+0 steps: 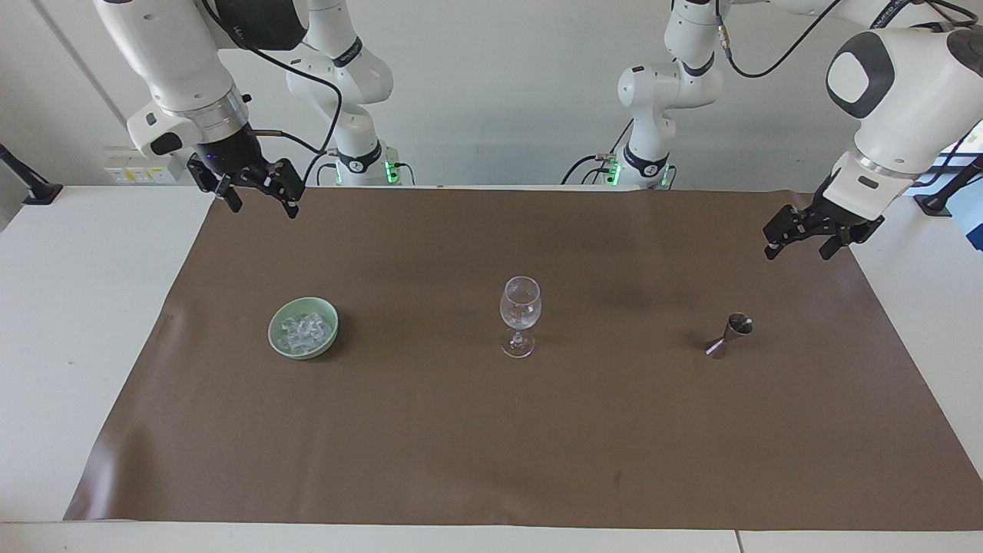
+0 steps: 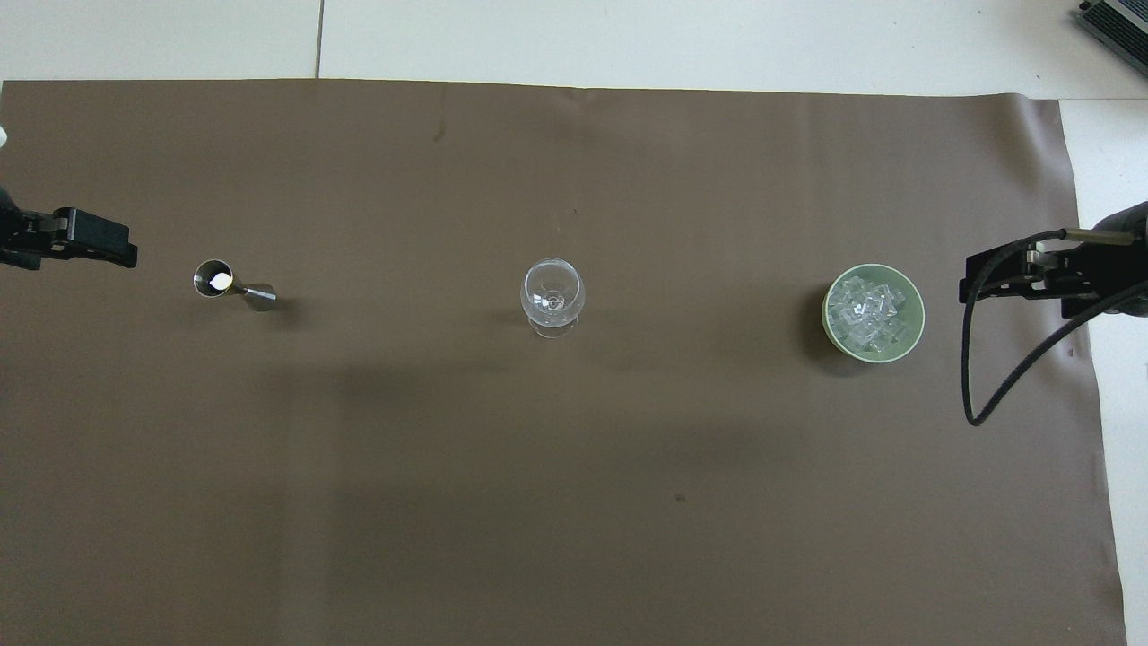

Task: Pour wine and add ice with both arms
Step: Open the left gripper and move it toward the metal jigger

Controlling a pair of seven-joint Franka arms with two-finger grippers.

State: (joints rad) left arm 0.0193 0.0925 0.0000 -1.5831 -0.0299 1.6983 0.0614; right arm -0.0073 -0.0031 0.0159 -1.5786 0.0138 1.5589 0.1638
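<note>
An empty clear wine glass [image 1: 520,307] stands upright at the middle of the brown mat [image 1: 491,445]; it also shows in the overhead view [image 2: 552,292]. The ice [image 1: 306,329] is a heap of small clear cubes in a pale green bowl [image 1: 274,338] toward the right arm's end, seen from above as ice [image 2: 870,309] in the bowl [image 2: 917,334]. A steel jigger [image 1: 729,336] stands toward the left arm's end [image 2: 229,285]. My left gripper [image 1: 797,252] is open and empty in the air over the mat's edge, apart from the jigger. My right gripper [image 1: 261,209] is open, empty and raised, and waits.
The mat covers most of the white table [image 1: 77,307]. Black clamp mounts sit at the table's corners by the robots [image 1: 31,188]. A black cable [image 2: 973,395] loops from the right wrist beside the bowl.
</note>
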